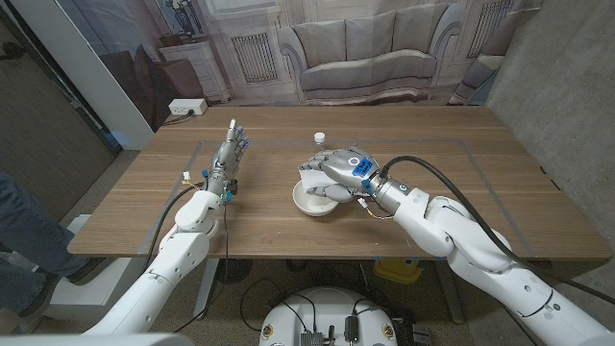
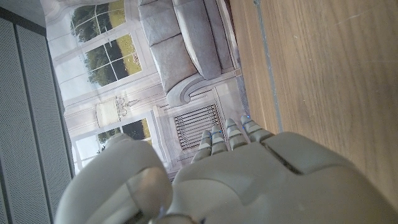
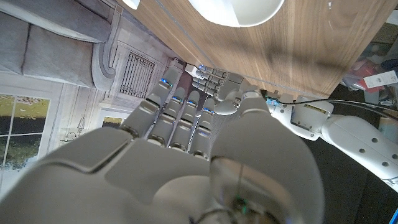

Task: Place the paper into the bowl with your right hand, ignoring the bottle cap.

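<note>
Behind the wooden bench (image 1: 452,207) a printed backdrop of a grey sofa and tall windows is hanging, and from where the head camera is looking down, the right hand (image 1: 338,173) is hovering directly over the white bowl (image 1: 312,200), its fingers curling round a bit of white paper (image 1: 309,179) that is peeking out on the side toward the left arm, so the paper is sitting above the bowl's rim and not yet inside. A small white bottle cap (image 1: 319,138) is lying just beyond, apart from both. The left hand (image 1: 228,160) is hovering edge-on above the table well to the side, fingers straight and together, holding nothing. Through the left wrist camera that same hand (image 2: 236,180) is showing its back with the fingers reaching toward the backdrop, nothing between them. Through the right wrist camera the right hand (image 3: 186,143) is showing fingers folding inward, with the bowl (image 3: 236,9) just past them. I judge the paper light, soft and easily crumpled, best pinched at its bunched middle; it may cling to the fingers on release.
</note>
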